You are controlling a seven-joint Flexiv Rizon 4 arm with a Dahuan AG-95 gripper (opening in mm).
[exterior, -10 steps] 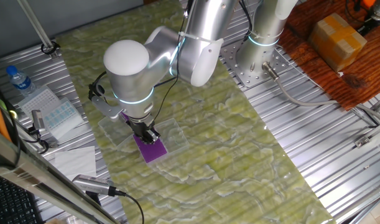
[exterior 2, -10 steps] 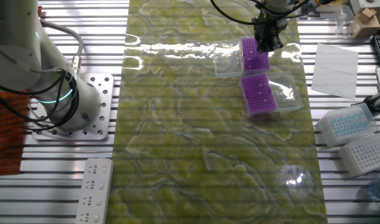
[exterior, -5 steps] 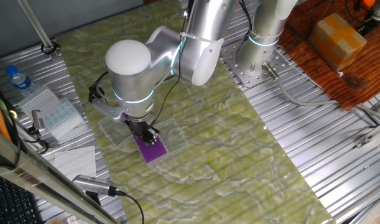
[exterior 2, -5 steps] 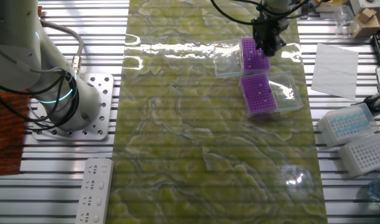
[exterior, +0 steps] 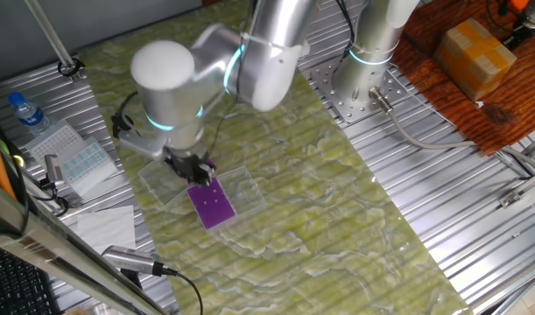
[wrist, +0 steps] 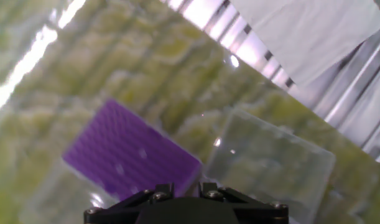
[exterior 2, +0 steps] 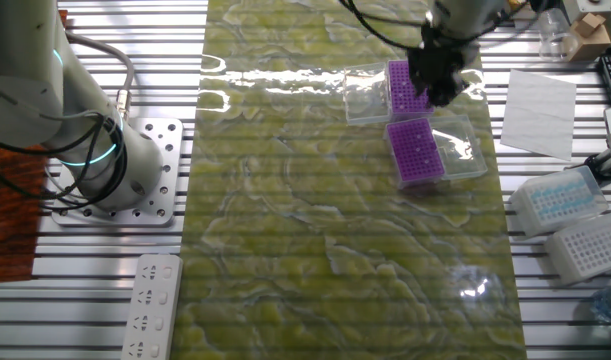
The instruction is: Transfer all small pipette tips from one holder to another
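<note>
Progress: we judge the transfer partly done at most. Two purple holders sit side by side on the green mat, a far holder [exterior 2: 409, 88] and a near holder [exterior 2: 416, 152], each in a clear tray with its lid open.
Tips: in the hand view we see a few small pipette tips [wrist: 142, 154] as pale dots on a purple plate [wrist: 127, 155]; which holder this is, we cannot tell.
What is left: we cannot count the tips in either holder, so the share moved is unclear.
Gripper: the gripper [exterior 2: 435, 85] hangs over the near-right edge of the far holder; in one fixed view [exterior: 195, 171] it is above the trays.
Hidden: the fingertips are small and dark in the hand view and blurred elsewhere, so we cannot tell how wide the jaws stand or whether a tip is held.
</note>
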